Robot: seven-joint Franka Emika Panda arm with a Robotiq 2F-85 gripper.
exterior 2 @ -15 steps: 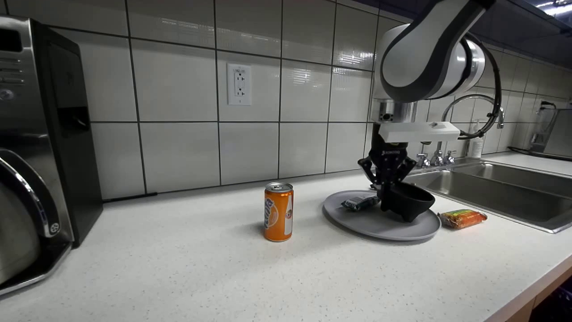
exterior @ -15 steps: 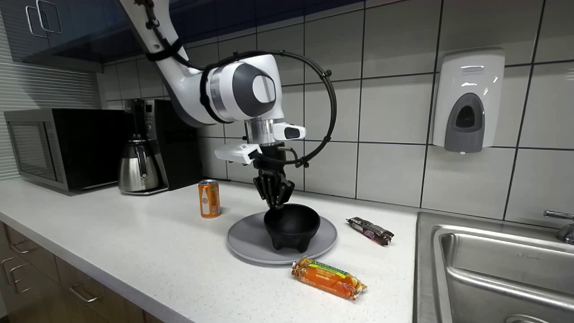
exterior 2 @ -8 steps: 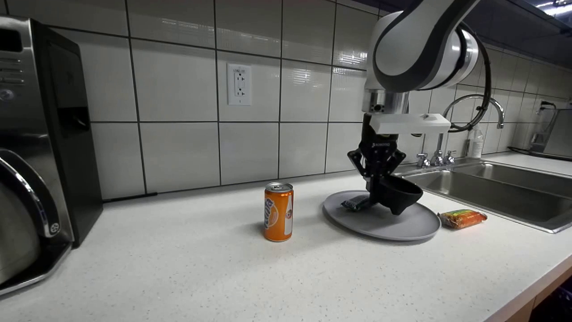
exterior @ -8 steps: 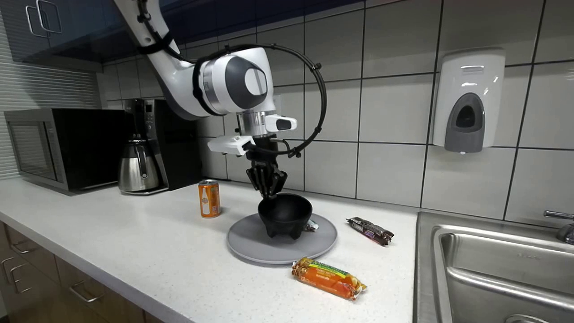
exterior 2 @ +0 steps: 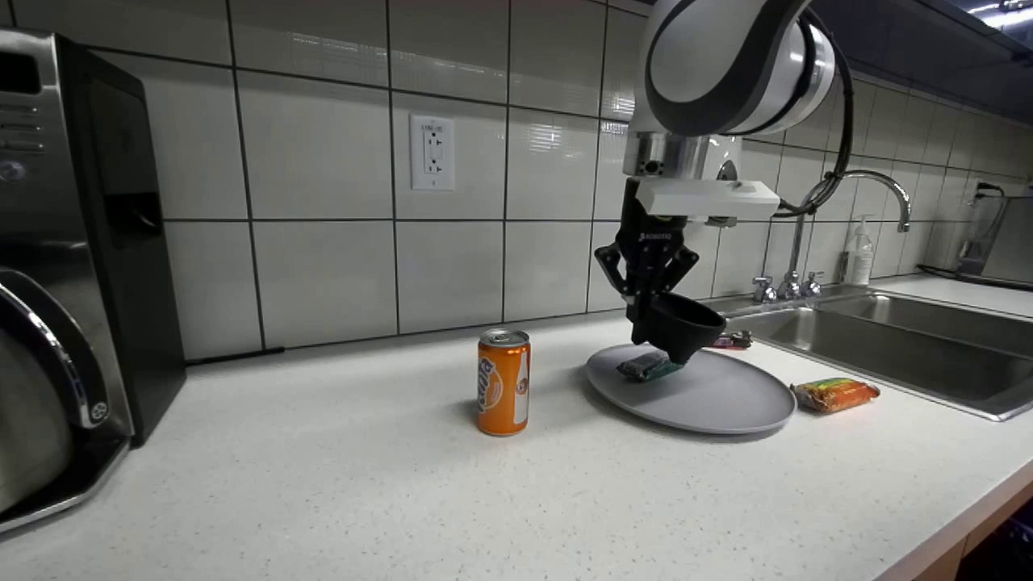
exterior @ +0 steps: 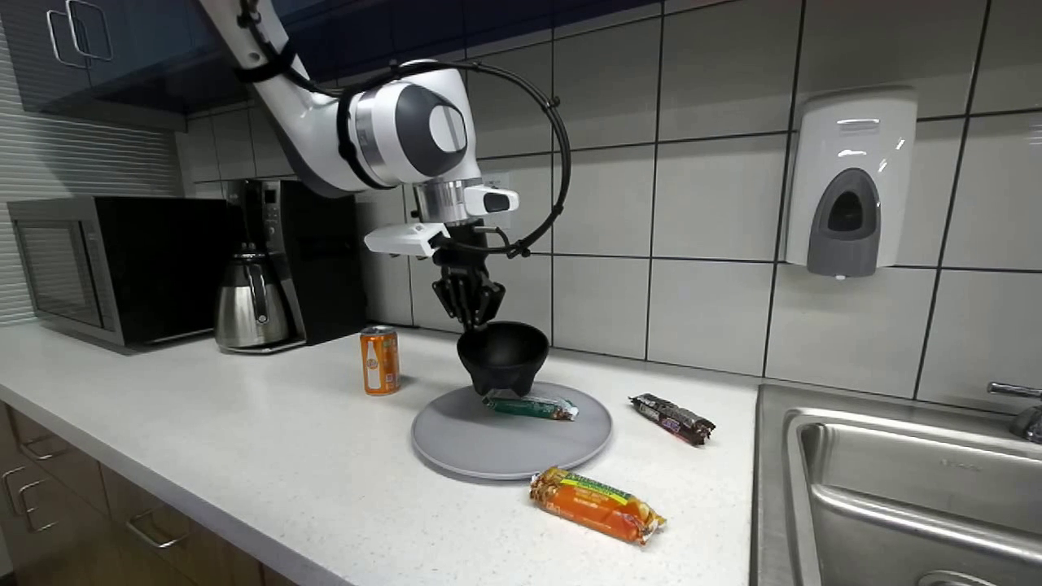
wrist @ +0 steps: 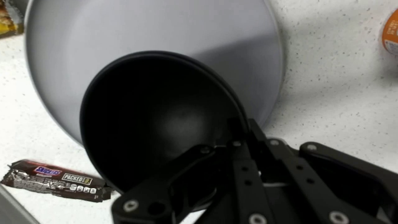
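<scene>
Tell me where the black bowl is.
The black bowl is held by its rim in the gripper, above the gray plate. In both exterior views it shows right of the orange can and above the green-wrapped bar.

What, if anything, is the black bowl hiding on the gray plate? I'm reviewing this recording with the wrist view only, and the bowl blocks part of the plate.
Observer: A green-wrapped bar. Both exterior views show it lying on the gray plate.

Operator: The end effector has the black bowl by its rim. Is the bowl resting on the plate?

Observer: It appears held above it: in an exterior view, the bar shows below the bowl's base. Whether base and bar touch, I cannot tell.

Operator: And that sliver of orange can at the right edge of my picture: standing or lying?

Observer: Standing upright on the counter.
</scene>
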